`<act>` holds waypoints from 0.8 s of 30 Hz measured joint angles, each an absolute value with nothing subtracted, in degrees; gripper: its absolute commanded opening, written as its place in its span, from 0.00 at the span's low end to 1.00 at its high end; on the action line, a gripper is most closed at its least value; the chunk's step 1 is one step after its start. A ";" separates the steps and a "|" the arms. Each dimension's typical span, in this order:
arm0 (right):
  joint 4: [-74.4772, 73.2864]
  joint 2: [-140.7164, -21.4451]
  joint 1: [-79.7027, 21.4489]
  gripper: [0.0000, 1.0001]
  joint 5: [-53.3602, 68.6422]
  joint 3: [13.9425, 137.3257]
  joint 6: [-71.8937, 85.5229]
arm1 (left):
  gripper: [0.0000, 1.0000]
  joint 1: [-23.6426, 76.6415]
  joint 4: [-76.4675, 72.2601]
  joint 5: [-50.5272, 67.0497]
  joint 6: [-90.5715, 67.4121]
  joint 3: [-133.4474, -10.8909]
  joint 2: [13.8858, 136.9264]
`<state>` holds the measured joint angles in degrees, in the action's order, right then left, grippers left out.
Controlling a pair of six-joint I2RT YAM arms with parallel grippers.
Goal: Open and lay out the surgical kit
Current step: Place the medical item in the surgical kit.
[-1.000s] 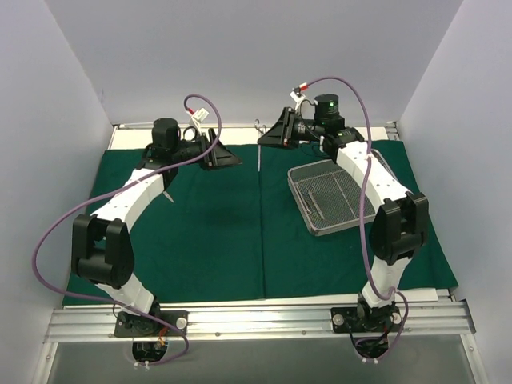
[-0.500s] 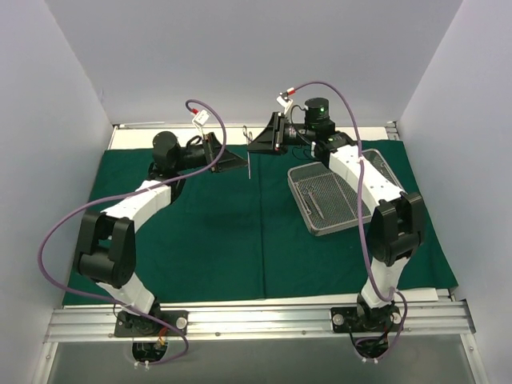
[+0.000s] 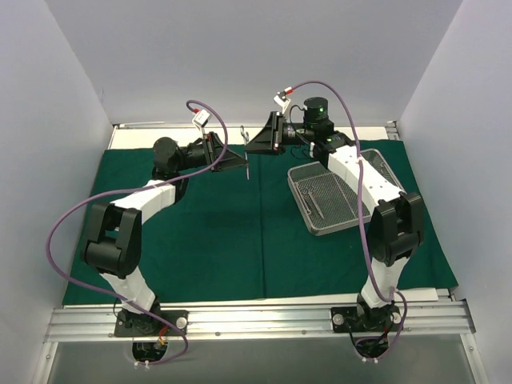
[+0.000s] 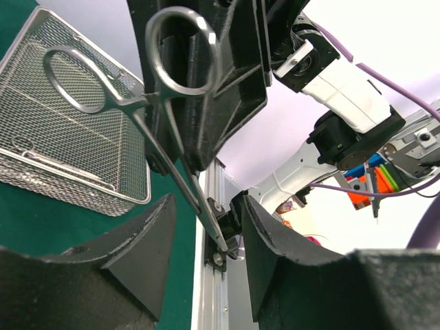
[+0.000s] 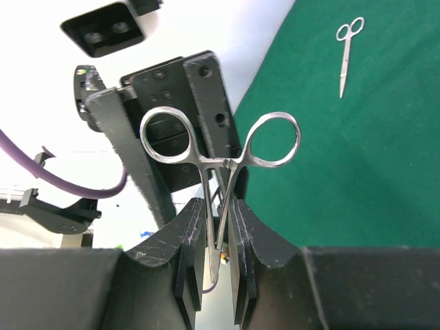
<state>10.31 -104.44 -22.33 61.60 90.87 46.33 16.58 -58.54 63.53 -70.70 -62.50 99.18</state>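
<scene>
My right gripper (image 3: 254, 144) is clamped on the forceps (image 3: 246, 152) low on the shank. It holds them in the air over the back middle of the drape (image 3: 216, 232), left of the tray (image 3: 328, 200). My left gripper (image 4: 206, 213) faces it, fingers (image 4: 137, 254) apart either side of the tip end, touching nothing that I can see. The forceps' long axis crosses the line between my grippers, rings toward the back wall, tips toward me. I judge the left must close square across that shank.

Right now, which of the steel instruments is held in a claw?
The forceps, clamped in the right claw and held up in the air. The scissors lie flat on the green drape; others sit in the mesh tray.
</scene>
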 measured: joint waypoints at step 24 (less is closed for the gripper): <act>7.51 -104.60 -22.57 0.82 60.80 92.55 44.80 | 0.02 15.42 -56.34 64.23 -72.36 -63.96 102.30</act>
<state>7.51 -104.60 -22.57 60.80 92.55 44.80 15.42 -56.34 64.23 -72.36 -63.96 102.30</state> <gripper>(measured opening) 0.700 0.077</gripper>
